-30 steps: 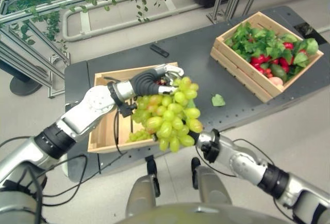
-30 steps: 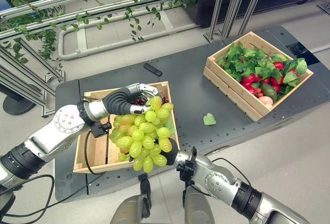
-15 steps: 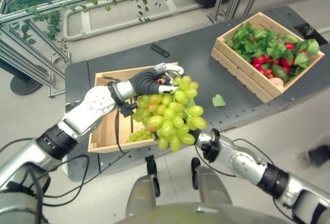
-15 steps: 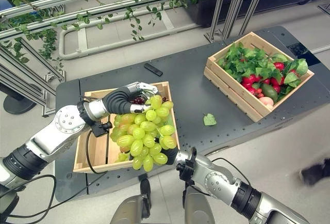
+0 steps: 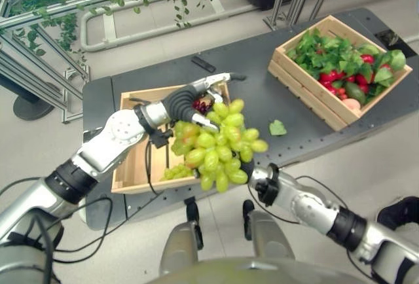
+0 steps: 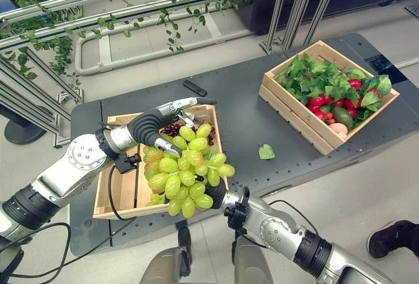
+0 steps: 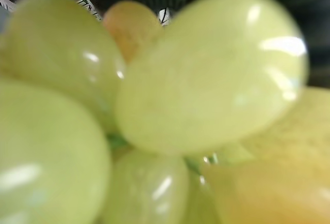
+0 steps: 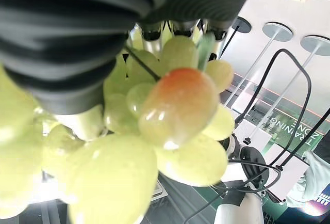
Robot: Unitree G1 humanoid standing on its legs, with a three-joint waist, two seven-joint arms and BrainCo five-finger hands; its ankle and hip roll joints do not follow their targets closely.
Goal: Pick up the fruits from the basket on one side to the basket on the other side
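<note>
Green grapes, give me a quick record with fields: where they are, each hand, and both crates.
grapes: green bunch in the air over the near right corner of the left crate
left hand: on top of the bunch, fingers straight
right hand: under the bunch, fingers hidden
left crate: dark red fruit inside
right crate: full of leaves and fruit
loose leaf: on the table between the crates

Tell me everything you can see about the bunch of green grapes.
The bunch of green grapes is large, with glossy yellow-green berries, a few blushed orange. It hangs over the near right corner of the left wooden crate. The left hand lies over its top, fingers straightened; the right hand is under its lower edge, fingers hidden.
</note>
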